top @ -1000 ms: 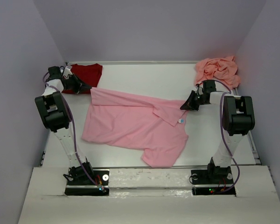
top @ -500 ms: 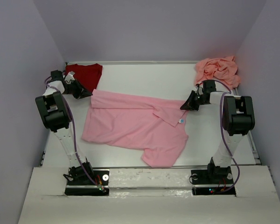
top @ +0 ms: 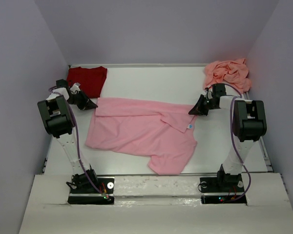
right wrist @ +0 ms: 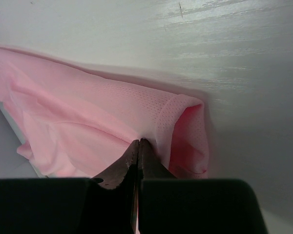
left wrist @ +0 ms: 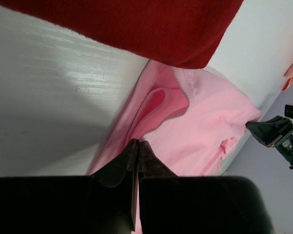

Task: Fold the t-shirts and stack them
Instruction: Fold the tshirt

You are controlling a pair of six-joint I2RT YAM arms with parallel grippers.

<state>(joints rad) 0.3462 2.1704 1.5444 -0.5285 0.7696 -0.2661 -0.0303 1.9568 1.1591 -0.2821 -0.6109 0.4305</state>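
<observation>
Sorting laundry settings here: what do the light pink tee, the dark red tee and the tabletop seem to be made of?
The light pink tee: thin matte knit, probably a sporty mesh; fine pinholes show at its folded edge. The dark red tee: soft matte cloth, slightly fuzzy; fibre unclear. The tabletop: hard, white, semi-gloss, perhaps painted wood; streaky grain and a sheen.

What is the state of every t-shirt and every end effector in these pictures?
dark red t-shirt: folded flat, far left corner.
light pink t-shirt: spread out, rumpled, far edge folded over.
salmon t-shirt: crumpled heap, far right corner.
left end effector: closed at the pink edge; grip unclear.
right end effector: closed, pinching the light pink t-shirt.
</observation>
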